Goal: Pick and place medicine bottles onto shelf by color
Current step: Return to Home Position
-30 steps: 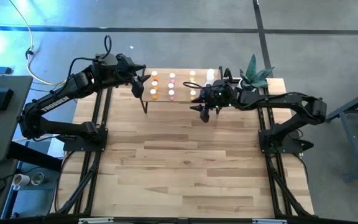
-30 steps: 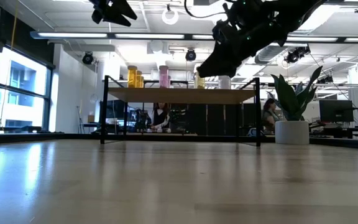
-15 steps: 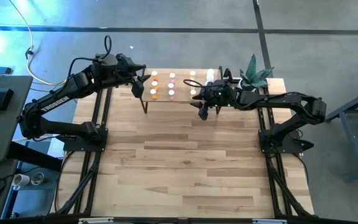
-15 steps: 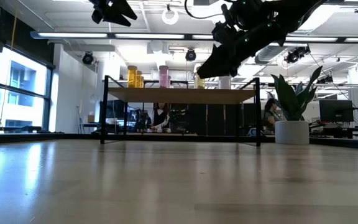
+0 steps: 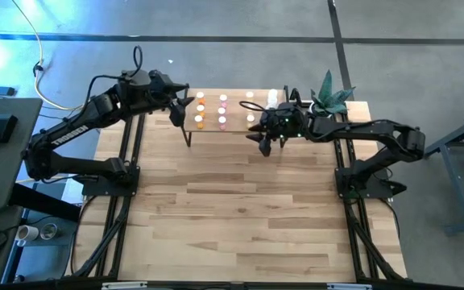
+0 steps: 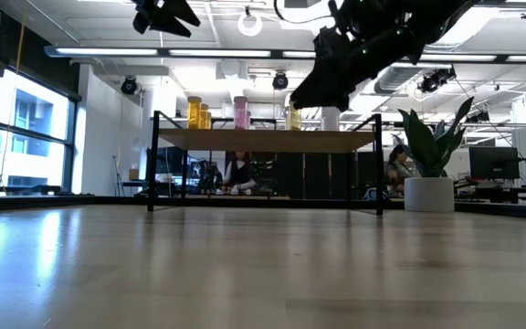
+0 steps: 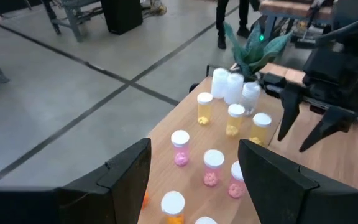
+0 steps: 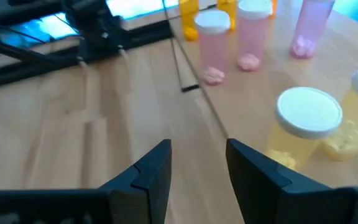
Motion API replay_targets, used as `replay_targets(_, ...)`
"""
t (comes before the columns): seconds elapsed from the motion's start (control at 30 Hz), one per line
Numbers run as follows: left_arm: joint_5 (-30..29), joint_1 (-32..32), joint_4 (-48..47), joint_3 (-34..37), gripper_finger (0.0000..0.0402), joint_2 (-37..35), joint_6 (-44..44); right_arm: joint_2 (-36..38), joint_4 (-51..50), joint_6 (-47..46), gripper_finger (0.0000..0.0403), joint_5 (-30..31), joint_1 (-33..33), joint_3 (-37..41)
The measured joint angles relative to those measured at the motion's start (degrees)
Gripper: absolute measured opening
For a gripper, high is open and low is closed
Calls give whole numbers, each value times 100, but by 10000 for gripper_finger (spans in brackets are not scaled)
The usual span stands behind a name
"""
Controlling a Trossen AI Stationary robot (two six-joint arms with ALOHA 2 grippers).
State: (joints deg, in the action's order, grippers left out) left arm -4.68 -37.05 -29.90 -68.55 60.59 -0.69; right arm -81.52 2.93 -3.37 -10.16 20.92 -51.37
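Right pincer (image 8: 197, 162) parted, empty; yellow bottle (image 8: 304, 130) just beside, on shelf (image 8: 253, 93).

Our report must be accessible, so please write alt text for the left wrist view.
The shelf holds medicine bottles grouped by colour: white bottles farthest, then yellow bottles, pink bottles and orange bottles nearest. The left gripper frames them with open fingers; the right gripper hangs open and empty beside the yellow ones.

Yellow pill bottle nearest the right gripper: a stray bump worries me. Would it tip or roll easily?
Likely tips easily: the yellow pill bottle stands upright, taller than wide, near the shelf edge, right gripper open beside it. Seems light: it looks mostly empty. Tipped, its round body would probably roll.
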Motion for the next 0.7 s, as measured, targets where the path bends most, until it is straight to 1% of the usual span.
replay_targets(0.13,16,150,-23,0,229,-248,55,245,-249,-176,145,-42,-46,-66)
replay_targets(0.2,16,276,-84,0,229,-402,80,353,-214,-149,145,-21,-98,-112)
replay_targets(0.33,13,496,-307,0,229,-697,239,354,211,101,145,2,-270,-186)
replay_targets(0.47,-97,620,-685,0,229,-954,262,212,888,-91,145,54,-475,-193)
replay_targets(0.53,-113,663,-715,76,229,-1069,290,165,1131,-188,145,146,-612,-193)
replay_targets(0.6,-86,687,-636,280,229,-1207,338,157,1171,-248,145,361,-757,-193)
replay_targets(0.7,-47,686,-463,673,229,-1442,351,157,1202,-265,145,929,-969,-193)
